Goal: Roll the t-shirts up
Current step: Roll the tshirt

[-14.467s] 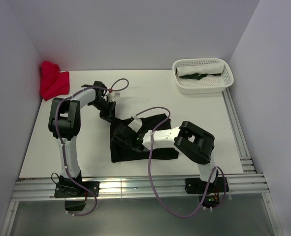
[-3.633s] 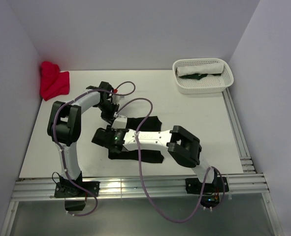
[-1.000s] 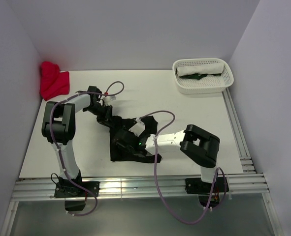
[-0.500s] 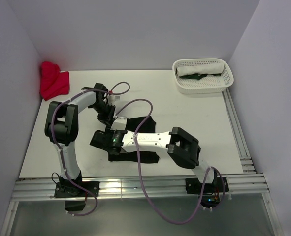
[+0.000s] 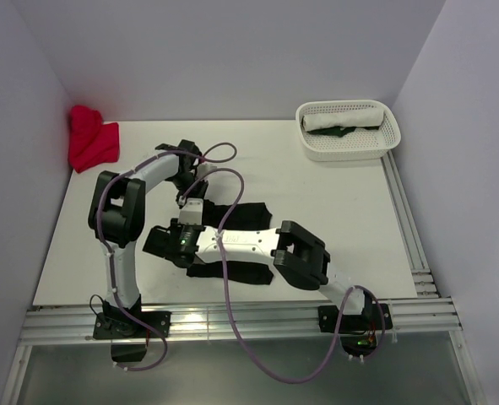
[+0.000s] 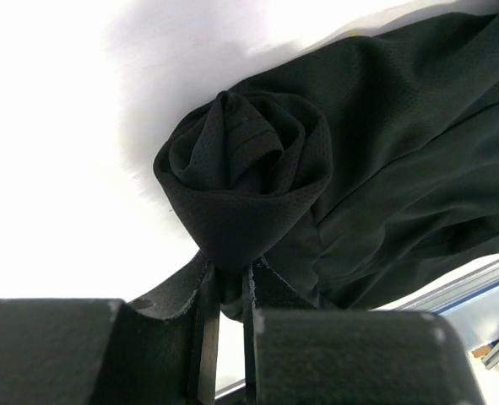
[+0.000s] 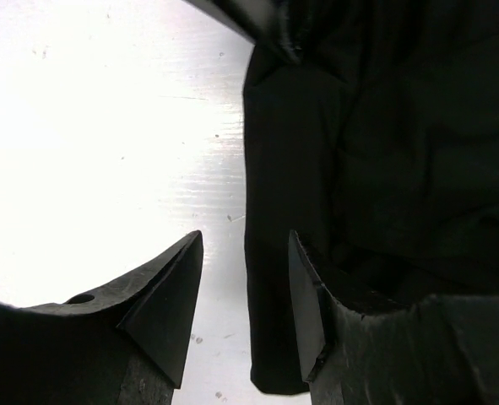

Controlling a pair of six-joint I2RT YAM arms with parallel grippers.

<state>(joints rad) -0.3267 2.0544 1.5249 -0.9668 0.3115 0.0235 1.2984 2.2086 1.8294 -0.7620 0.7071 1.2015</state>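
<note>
Right end effector slid left across t-shirt, over white table.

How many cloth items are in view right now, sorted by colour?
black t-shirt: 1
red cloth: 1
white roll in the basket: 1
dark green cloth in the basket: 1
total: 4

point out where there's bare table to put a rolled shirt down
Most room: the table right of the black shirt, up to the basket. Also the far strip between the red cloth and the basket, and the left edge. Crowded: the middle, where the left gripper and right gripper meet at the shirt.
</note>
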